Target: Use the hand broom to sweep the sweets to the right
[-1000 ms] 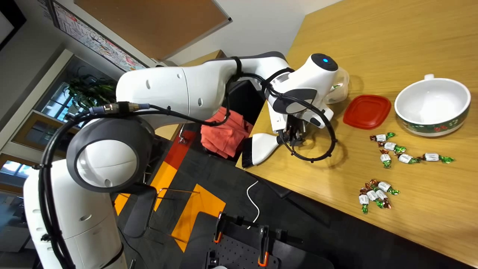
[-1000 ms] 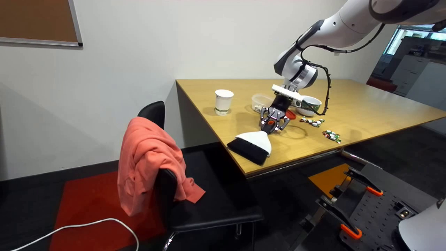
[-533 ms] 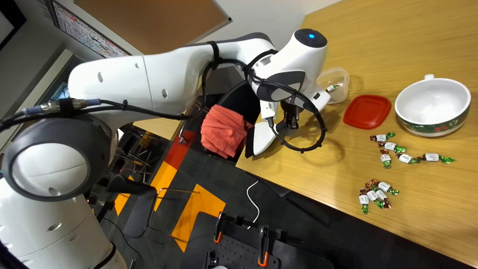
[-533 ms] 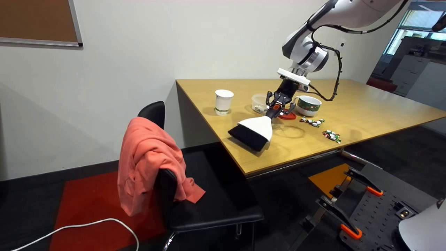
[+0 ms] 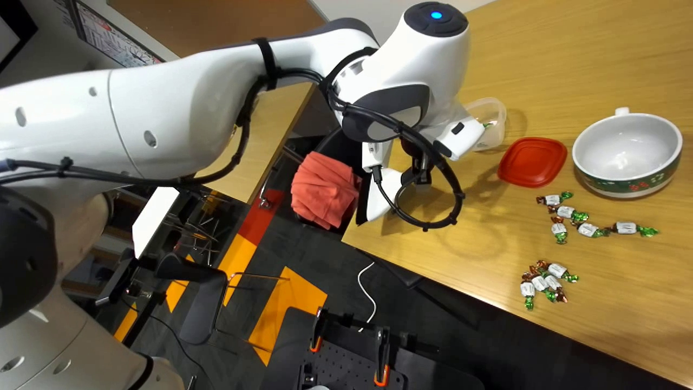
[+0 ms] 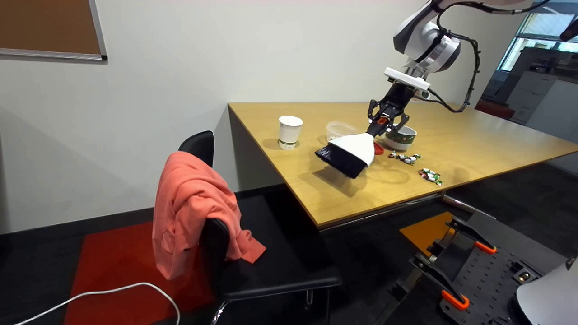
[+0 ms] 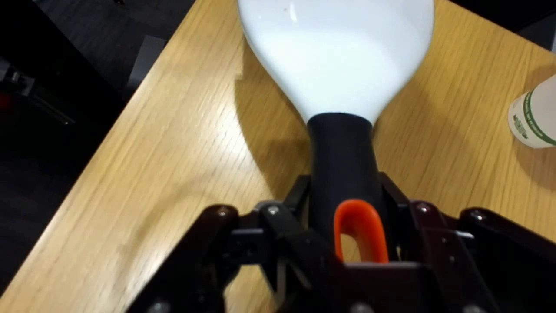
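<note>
A robot gripper [image 7: 346, 191] held a hand broom [image 6: 355, 145] by its blk handle [image 7: 343, 152], fingers [image 7: 299, 194] apart only by the handle's width, w/ one against each side. In an exterior view, the broom hung tilted over the table [image 6: 329, 205], bristles [image 6: 342, 160] off the wood. Sweets [image 5: 540, 283] lay there in 2 groups, well apart from the bristles, one group nr a bowl [image 5: 631, 187] & red lid [image 5: 533, 162].

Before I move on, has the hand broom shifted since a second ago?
Yes. In an exterior view, the hand broom has moved up and rightward in the picture, away from the near corner of the table and toward the red lid.
</note>
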Robot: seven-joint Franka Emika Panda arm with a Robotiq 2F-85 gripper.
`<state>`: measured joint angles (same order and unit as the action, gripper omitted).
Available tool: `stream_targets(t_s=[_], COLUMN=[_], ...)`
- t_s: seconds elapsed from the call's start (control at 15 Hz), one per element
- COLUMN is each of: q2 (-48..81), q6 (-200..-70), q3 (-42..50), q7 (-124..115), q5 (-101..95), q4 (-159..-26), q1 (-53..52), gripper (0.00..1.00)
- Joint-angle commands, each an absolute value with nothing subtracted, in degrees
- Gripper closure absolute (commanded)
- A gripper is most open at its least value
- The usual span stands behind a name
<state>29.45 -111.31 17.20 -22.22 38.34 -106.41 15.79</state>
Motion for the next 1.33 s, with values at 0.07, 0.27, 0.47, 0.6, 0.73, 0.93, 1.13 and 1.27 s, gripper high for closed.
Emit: stream_targets(t_s=[0.07,0.27,0.47,0.6,0.73,0.93,1.13,1.27], q2=[23.4,23.8,25.0,26.0,26.6,27.8,29.6,30.3], q6=[-116.2,-118.5,-117.4,-117.0,-116.9,-118.8,-121.9,-122.7], q3=[18.7,19.6,20.6,21.7,22.7,24.0,24.6,24.2], q7=[-22.6,-20.7,-20.8,-21.1,-21.4,-21.9,-22.7,-22.3], q5=[38.8,40.3,41.1,40.4,39.5,38.9,38.8,38.8], q4=[-113.3,-114.1,-112.9,-111.6,-110.5,-108.8,-106.9,-106.0], q1=[18.4,21.4,25.0,27.1,28.7,30.3,31.3,32.1], gripper=[0.86,0.86,0.86,0.86,0.86,0.86,0.86,0.86])
